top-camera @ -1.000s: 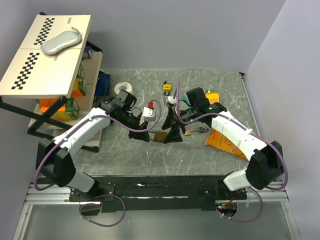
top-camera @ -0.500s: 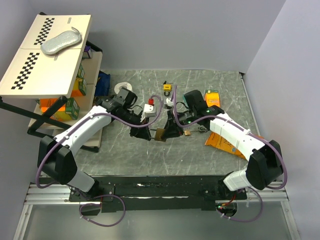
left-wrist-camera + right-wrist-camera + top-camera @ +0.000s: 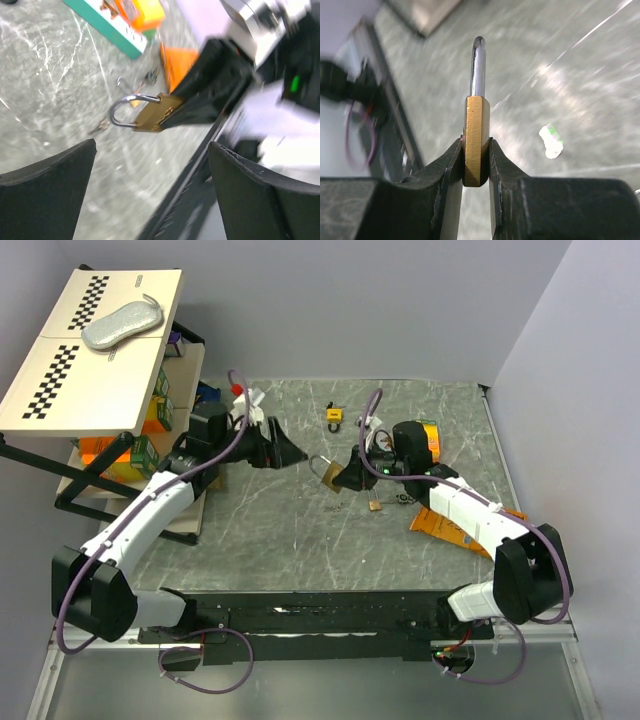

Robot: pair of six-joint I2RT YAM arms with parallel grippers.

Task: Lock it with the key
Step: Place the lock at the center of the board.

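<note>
A brass padlock (image 3: 329, 473) with a steel shackle hangs over the middle of the table, and my right gripper (image 3: 349, 474) is shut on its body. The right wrist view shows the padlock (image 3: 476, 142) edge-on, pinched between both fingers, its shackle (image 3: 478, 65) pointing away. My left gripper (image 3: 290, 451) is open and empty, off to the padlock's left. In the left wrist view the padlock (image 3: 149, 114) sits well beyond the wide-apart fingers (image 3: 47, 170). A small key (image 3: 337, 506) lies on the table below the padlock, and a key ring (image 3: 402, 498) lies further right. The key (image 3: 101, 125) is blurred.
A small yellow padlock (image 3: 333, 416) lies at the back. An orange packet (image 3: 441, 521) and a green-and-orange box (image 3: 426, 430) lie on the right. A shelf rack (image 3: 150, 430) with boxes stands at the left table edge, under a checkered board (image 3: 95, 345).
My left gripper has let go of the padlock, opened wide and drawn up and toward the back. My right gripper has closed on the padlock and carried it a little toward the back.
</note>
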